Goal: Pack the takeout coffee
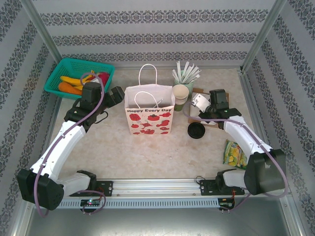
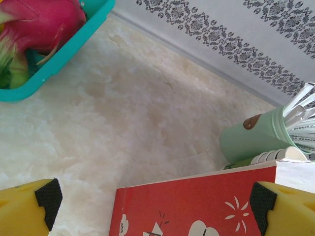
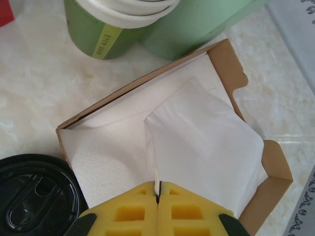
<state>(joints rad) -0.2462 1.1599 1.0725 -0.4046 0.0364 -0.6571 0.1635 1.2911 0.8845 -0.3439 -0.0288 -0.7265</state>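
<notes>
Top external view, left to right: the left claw (image 1: 117, 94) stands wide apart beside the paper bag (image 1: 149, 114). Stacked green cups (image 1: 180, 98) stand just right of the bag; where the single coffee cup is, I cannot tell. The right claw (image 3: 157, 191) is clamped on a napkin (image 3: 202, 142) in its box (image 3: 229, 64).

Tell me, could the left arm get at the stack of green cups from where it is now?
Probably not directly: the paper bag stands between the open left gripper and the stack of green cups. It would likely have to go over or behind the bag.
</notes>
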